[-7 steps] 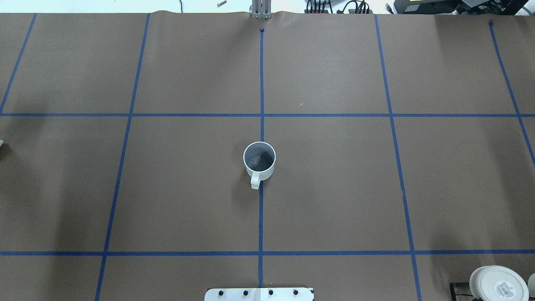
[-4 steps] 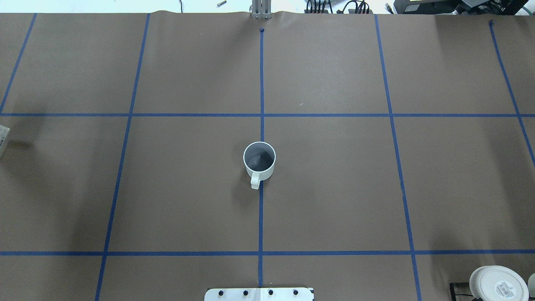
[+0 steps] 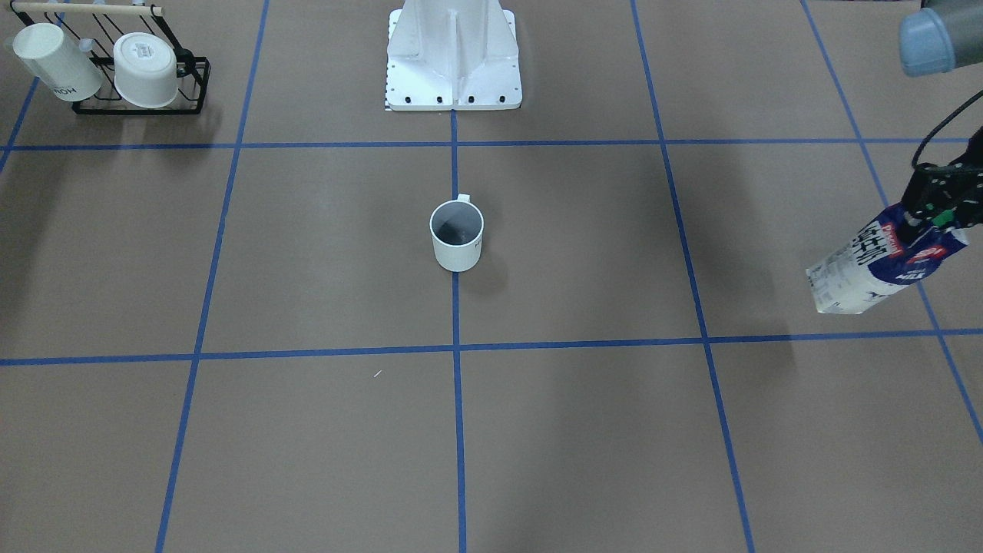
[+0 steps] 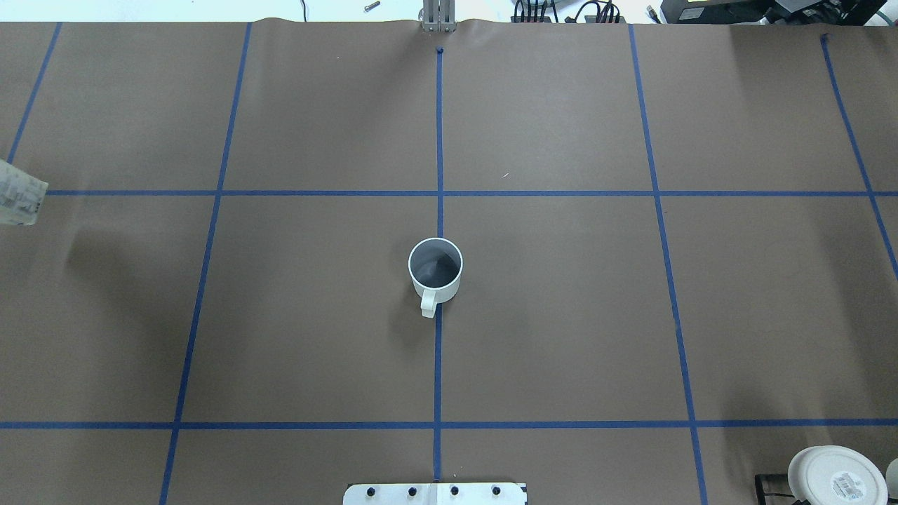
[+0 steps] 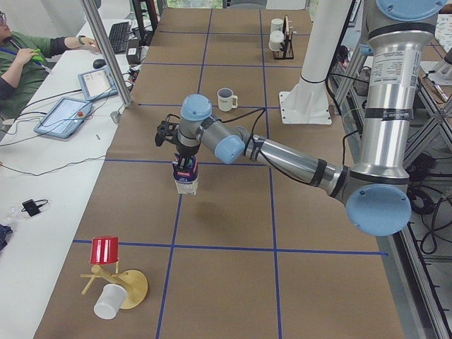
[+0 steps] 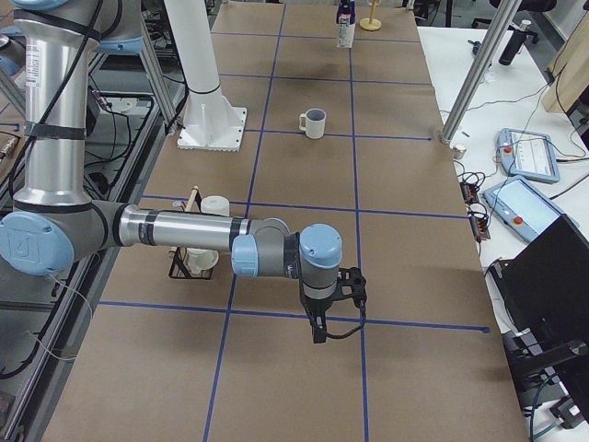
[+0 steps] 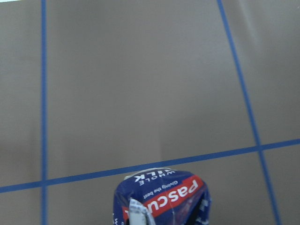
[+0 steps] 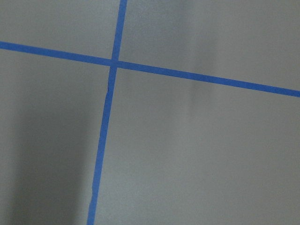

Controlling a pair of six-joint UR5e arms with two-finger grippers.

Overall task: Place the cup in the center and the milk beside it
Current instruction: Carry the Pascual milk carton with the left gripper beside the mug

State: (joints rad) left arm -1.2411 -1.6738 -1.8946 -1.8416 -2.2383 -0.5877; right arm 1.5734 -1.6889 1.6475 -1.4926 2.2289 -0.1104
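The white mug (image 4: 435, 270) stands upright in the center of the brown tabletop (image 4: 547, 294), on the middle blue tape line, with its handle toward the robot. It also shows in the front view (image 3: 456, 234). My left gripper (image 3: 933, 209) is shut on the top of the blue-and-white milk carton (image 3: 879, 269). The carton hangs tilted at the table's left end, far from the mug. Its bottom corner shows at the overhead view's left edge (image 4: 19, 202), and its red label shows in the left wrist view (image 7: 161, 199). My right gripper (image 6: 318, 330) shows only in the right side view, so I cannot tell whether it is open.
A black wire rack (image 3: 138, 104) with two white cups stands near the robot's right side. The white robot base (image 3: 453, 57) is at the near middle edge. A red cup (image 5: 105, 251) and a wooden stand (image 5: 131, 288) sit at the left end.
The milk carton has come further into the overhead view from the left edge, moving toward the far side and slightly right. The mug has not moved.
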